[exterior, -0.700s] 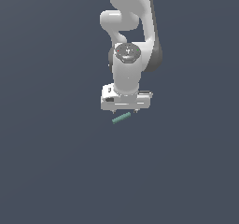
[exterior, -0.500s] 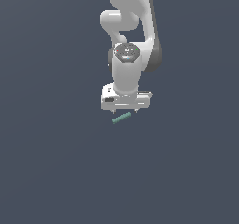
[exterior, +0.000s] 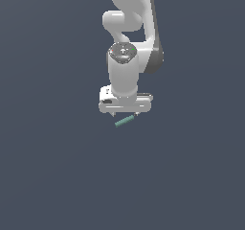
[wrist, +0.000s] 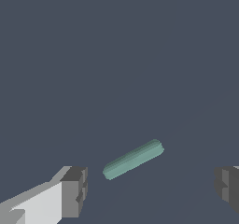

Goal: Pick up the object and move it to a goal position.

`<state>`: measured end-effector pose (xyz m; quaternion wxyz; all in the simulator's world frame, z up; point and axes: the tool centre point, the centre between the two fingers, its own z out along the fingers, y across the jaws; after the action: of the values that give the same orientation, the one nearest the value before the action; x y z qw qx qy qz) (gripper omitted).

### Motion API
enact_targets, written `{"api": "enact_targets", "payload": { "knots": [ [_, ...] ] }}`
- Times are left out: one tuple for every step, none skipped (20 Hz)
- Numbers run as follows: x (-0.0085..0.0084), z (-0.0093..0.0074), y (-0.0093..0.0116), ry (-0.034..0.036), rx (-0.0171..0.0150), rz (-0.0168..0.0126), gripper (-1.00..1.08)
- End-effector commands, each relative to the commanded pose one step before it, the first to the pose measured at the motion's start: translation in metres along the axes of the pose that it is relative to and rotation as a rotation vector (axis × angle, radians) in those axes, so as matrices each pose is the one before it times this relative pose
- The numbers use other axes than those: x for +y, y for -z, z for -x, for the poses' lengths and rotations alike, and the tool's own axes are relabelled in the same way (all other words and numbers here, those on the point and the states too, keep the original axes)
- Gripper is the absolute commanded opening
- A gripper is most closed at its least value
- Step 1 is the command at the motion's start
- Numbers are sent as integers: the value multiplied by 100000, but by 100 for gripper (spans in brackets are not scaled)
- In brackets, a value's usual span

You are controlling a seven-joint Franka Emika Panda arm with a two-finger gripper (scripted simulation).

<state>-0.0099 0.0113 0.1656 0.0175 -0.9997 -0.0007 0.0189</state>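
Start with the exterior view. Your arm hangs straight down over the plain dark tabletop (exterior: 57, 176), and the claw (exterior: 124, 114) sits at its lower end with two short fingertips poking out beneath the white crossbar. The teal-green rod (exterior: 124, 121) lies just beneath those tips, nearly centred under the crossbar. It lies at a slant, its end toward the exterior view's right raised in the picture and its other end lower. From here you cannot tell whether the fingertips are level with the rod or above it, and no goal marker shows anywhere.

Now the wrist view. You see the two fingers (wrist: 73, 191) well apart at either side of the picture, so the claw (wrist: 151, 188) is spread wide and holds nothing. The rod (wrist: 133, 159) lies on the tabletop (wrist: 116, 55) in the gap between them, touching neither. It is much shorter than that gap and sits closer to the finger with the white body than to the other.

This is what your next move turns on. The rod's long axis runs at a slant to the line joining the two fingers, neither along it nor square across it. By my reading, you would do well to turn the wrist until the fingers close across the thin width, then descend and close; closing as things stand could spin the rod or nudge it aside.
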Motion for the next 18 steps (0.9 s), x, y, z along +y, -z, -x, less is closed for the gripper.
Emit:
{"api": "enact_targets", "payload": {
  "knots": [
    [-86, 34, -85, -310, -48, -4, 100],
    [-18, 24, -65, -478, 8, -4, 100],
    [-12, 27, -79, -651, 13, -22, 100],
    [-10, 32, -94, -813, 17, -34, 100],
    [-12, 38, -111, -958, 20, -40, 100],
    [-17, 46, -129, -1089, 22, -37, 100],
    [-21, 55, -149, -1221, 24, -31, 100],
    [-24, 64, -167, -1356, 26, -27, 100],
    [-26, 71, -184, -1495, 29, -28, 100],
    [-23, 78, -199, -1645, 33, -32, 100],
    [-21, 86, -214, -1795, 37, -35, 100],
    [-19, 94, -230, -1942, 41, -34, 100],
    [-17, 103, -246, -2087, 46, -31, 100],
    [-14, 112, -262, -2234, 51, -28, 100],
    [-8, 120, -277, -2385, 57, -25, 100],
    [-2, 129, -291, -2536, 64, -21, 100],
    [5, 138, -305, -2687, 72, -16, 100],
    [14, 146, -318, -2833, 80, -11, 100]
  ]
}}
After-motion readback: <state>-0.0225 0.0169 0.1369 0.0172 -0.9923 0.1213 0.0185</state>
